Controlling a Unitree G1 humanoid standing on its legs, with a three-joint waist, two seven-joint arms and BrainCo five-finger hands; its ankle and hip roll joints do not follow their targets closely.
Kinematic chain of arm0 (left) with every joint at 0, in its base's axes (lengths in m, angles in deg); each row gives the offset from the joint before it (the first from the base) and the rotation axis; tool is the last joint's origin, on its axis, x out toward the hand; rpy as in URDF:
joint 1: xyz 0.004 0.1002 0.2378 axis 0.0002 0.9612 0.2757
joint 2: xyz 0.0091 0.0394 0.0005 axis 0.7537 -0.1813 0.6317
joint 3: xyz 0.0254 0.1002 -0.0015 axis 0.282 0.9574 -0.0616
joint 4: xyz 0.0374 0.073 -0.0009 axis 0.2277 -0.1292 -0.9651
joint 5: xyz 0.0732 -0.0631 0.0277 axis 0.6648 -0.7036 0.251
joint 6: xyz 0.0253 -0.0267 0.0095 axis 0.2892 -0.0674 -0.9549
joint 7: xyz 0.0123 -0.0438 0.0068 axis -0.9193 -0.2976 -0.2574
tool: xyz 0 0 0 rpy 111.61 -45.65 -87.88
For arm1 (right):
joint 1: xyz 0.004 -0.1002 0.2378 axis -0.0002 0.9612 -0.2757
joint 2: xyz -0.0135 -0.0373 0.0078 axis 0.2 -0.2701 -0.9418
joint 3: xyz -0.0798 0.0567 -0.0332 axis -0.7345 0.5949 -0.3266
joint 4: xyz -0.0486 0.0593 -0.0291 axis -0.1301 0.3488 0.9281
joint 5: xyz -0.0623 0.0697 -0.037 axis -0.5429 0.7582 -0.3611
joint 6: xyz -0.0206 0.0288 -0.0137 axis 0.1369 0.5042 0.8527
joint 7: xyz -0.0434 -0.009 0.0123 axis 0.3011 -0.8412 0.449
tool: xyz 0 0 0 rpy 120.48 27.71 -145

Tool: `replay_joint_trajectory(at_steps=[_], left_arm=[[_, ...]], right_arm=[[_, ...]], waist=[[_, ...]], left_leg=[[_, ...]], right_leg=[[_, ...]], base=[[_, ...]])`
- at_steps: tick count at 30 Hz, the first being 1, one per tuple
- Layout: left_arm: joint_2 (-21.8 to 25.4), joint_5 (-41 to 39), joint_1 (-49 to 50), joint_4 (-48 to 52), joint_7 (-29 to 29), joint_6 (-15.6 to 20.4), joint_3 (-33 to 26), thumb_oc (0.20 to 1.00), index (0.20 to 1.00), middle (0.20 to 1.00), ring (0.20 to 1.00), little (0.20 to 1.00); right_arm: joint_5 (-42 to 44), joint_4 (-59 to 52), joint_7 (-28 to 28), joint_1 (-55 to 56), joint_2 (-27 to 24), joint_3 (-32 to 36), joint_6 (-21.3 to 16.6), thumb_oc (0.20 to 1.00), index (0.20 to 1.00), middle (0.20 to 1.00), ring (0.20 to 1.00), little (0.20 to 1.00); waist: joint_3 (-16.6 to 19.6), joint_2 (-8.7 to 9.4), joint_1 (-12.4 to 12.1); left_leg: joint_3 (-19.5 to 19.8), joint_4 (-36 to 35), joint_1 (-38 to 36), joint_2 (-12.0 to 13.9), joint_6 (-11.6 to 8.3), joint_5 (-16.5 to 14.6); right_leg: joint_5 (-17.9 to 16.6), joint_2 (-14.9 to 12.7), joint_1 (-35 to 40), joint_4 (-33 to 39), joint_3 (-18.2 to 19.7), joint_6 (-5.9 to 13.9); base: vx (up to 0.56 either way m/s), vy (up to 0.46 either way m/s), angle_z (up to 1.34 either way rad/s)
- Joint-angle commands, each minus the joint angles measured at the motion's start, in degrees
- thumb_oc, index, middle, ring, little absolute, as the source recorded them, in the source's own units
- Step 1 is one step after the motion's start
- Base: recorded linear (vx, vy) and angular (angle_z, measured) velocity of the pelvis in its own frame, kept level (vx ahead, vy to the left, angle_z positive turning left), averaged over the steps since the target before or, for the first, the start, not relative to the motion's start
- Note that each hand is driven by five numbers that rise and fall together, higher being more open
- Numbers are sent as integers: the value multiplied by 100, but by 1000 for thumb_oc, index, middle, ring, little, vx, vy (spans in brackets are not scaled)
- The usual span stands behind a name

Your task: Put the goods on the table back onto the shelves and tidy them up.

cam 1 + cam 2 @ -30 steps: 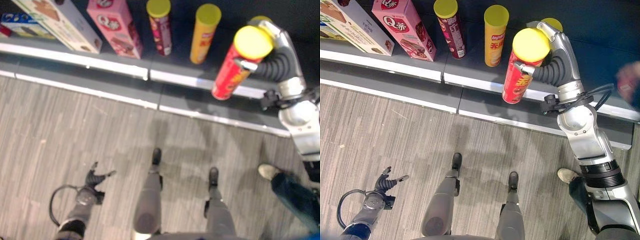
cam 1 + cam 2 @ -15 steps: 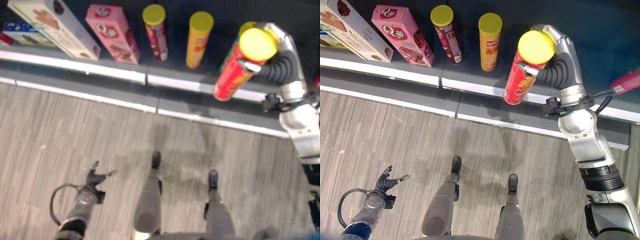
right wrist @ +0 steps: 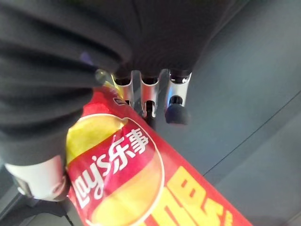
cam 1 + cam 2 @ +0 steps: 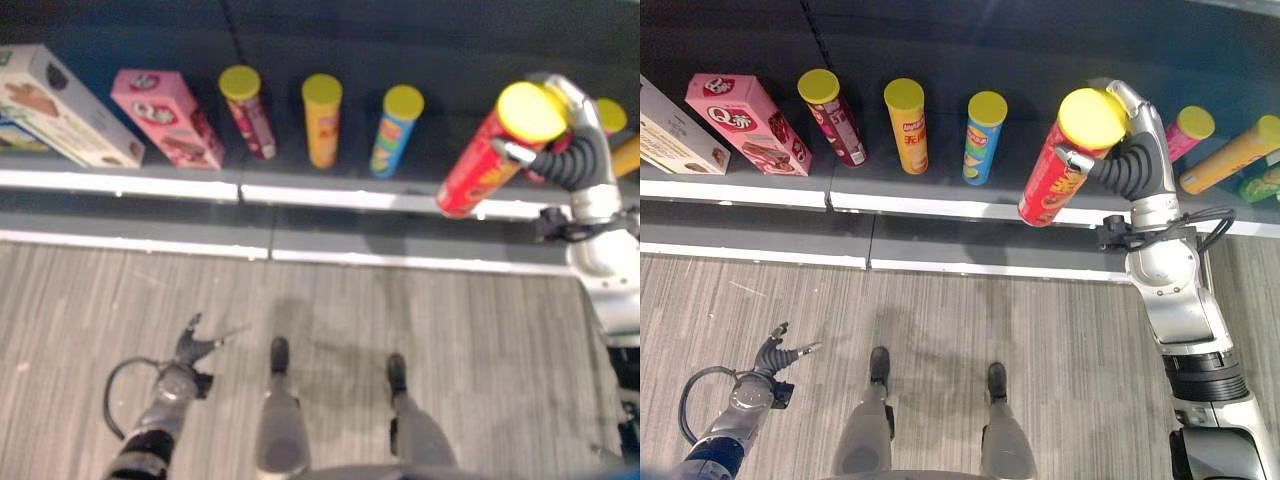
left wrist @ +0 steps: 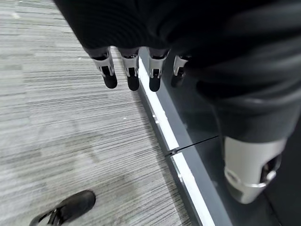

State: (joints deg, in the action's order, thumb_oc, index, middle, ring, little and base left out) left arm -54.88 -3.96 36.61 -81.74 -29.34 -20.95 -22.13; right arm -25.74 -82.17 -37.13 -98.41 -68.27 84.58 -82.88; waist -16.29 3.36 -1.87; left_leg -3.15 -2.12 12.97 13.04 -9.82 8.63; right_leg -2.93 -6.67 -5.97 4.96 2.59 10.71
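Observation:
A red crisp can with a yellow lid hangs tilted over the front edge of the dark shelf. My right hand is shut on it near the lid; in the right wrist view its fingers curl round the can. On the shelf stand a maroon can, a yellow can and a blue can. My left hand hangs low over the floor at the lower left, its fingers straight and holding nothing.
A pink box and a white box lean at the shelf's left. Behind my right hand are a pink can, a standing orange can and a green pack. Grey striped floor lies before the shelf.
The camera has shifted, bringing the blue, pink and orange cans into view. My right hand still holds the red can at the shelf edge. A person's shoe and leg have left the lower right.

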Motion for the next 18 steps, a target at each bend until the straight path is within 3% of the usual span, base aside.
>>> replay_joint_trajectory(at_steps=[1, 2, 3, 4, 6, 8, 9, 12, 18], left_arm=[[-92, -65, 265, -295, 13, -107, 177, 1000, 1000, 1000, 1000, 1000], [-127, -2, 316, -361, -4, -123, 131, 1000, 1000, 1000, 1000, 1000], [-169, 103, 370, -456, -34, -143, 112, 1000, 1000, 1000, 1000, 1000], [-290, 253, 459, -633, -112, -159, 165, 1000, 1000, 1000, 1000, 1000], [-328, 343, 623, -762, -145, -161, 227, 1000, 1000, 1000, 1000, 1000], [-332, 304, 612, -711, -150, -111, 311, 1000, 1000, 1000, 1000, 1000], [-333, 242, 624, -753, -237, -156, 294, 1000, 1000, 1000, 1000, 1000], [-296, 268, 585, -833, -189, -163, 261, 1000, 1000, 1000, 1000, 1000], [-284, -37, 540, -583, -131, -97, 213, 1000, 1000, 1000, 1000, 1000]], right_arm=[[427, -218, -9, 329, -430, 392, -263, 200, 200, 200, 200, 200], [434, -278, -58, 322, -443, 383, -260, 200, 200, 200, 200, 200], [439, -319, -124, 315, -453, 342, -271, 200, 200, 200, 200, 200], [508, -343, -266, 314, -498, 298, -312, 200, 200, 200, 200, 200], [584, -200, -334, 193, -529, 120, -379, 200, 200, 200, 200, 200], [649, -136, -273, 158, -544, 115, -407, 200, 200, 200, 200, 200], [753, -174, -385, 154, -484, 107, -338, 200, 200, 200, 200, 200], [775, -164, -433, 158, -315, -16, -333, 200, 200, 200, 200, 200], [826, -134, -539, -130, -300, -331, -335, 200, 200, 200, 200, 200]], waist=[[433, 152, -46], [432, 205, -69], [456, 250, -110], [529, 206, -136], [590, 70, -198], [553, 37, -227], [510, -1, -138], [512, 19, -106], [535, -120, -93]], left_leg=[[-580, 457, -197, 393, 5, -674], [-539, 686, -187, 110, 89, -907], [-364, 907, -134, -339, 282, -1218], [-132, 1051, -22, -1028, 483, -1442], [133, 1002, -37, -1457, 669, -1526], [282, 1130, 24, -1586, 711, -1513], [266, 1096, -140, -1515, 826, -1567], [230, 857, -343, -1387, 788, -1476], [276, 433, -866, -988, 638, -1542]], right_leg=[[933, -10, -330, -894, -350, -39], [857, -26, -245, -798, -389, -55], [783, -25, -175, -706, -414, -77], [709, 18, -153, -577, -415, -71], [693, 148, -247, -643, -414, -60], [765, 179, -235, -856, -352, -60], [768, 226, -362, -1378, -257, 9], [632, 182, -494, -1626, -150, 154], [185, -393, -899, -1047, -293, 215]], base=[[22, -212, 44], [31, -278, 51], [43, -148, 39], [51, -76, 29], [54, 37, 14], [89, 94, 3], [145, 107, -5], [86, 0, -25], [113, -129, -29]])
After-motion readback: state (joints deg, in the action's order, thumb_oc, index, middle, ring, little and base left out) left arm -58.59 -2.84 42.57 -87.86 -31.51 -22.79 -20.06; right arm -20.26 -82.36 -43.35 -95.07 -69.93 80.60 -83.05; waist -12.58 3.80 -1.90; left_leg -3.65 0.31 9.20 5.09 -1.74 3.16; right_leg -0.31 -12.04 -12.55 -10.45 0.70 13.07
